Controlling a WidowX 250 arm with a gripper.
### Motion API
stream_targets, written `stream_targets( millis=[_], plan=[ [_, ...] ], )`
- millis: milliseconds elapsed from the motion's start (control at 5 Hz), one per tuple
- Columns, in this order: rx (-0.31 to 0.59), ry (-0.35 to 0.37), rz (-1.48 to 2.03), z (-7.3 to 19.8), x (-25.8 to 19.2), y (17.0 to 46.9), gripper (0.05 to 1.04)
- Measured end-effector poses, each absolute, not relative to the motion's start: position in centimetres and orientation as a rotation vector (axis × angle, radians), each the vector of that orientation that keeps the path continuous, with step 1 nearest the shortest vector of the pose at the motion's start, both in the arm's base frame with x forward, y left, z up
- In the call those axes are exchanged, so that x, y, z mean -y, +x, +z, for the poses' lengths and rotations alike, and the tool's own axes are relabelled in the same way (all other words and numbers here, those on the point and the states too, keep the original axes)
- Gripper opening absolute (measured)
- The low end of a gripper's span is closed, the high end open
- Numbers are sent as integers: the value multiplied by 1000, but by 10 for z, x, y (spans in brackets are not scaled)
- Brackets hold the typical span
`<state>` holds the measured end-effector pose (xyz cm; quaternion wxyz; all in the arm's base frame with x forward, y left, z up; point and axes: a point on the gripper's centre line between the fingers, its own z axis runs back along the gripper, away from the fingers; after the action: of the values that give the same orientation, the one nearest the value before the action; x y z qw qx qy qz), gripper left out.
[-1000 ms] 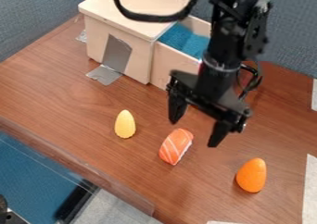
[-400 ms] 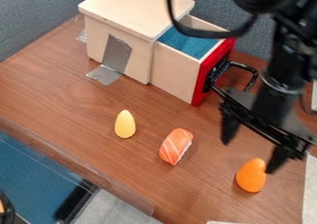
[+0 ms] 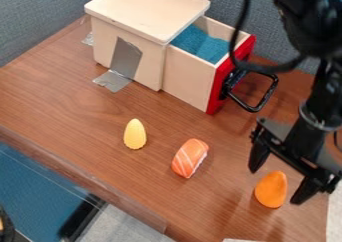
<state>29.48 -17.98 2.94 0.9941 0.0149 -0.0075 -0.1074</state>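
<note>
Camera view: black gripper, empty, hangs with fingers wide enough apart to flank the orange egg-shaped toy, in front of the wooden drawer box; salmon nigiri toy, yellow corn toy, nearer that box.

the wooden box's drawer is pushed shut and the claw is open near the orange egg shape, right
Not shut: the camera view shows the drawer pulled open, blue lining inside. The claw is indeed open near the orange egg shape.
</note>
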Motion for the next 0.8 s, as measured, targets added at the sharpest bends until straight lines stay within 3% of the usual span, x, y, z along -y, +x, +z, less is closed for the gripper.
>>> stream_targets(
  millis=[200, 400, 600, 800],
  plan=[
    [-27, 56, -219, 12, 180, 296, 949],
    [-54, 70, -215, 2, 179, 294, 672],
    [-49, 67, -213, 2, 179, 295, 608],
    [-38, 57, -224, 6, 181, 296, 608]
  ],
)
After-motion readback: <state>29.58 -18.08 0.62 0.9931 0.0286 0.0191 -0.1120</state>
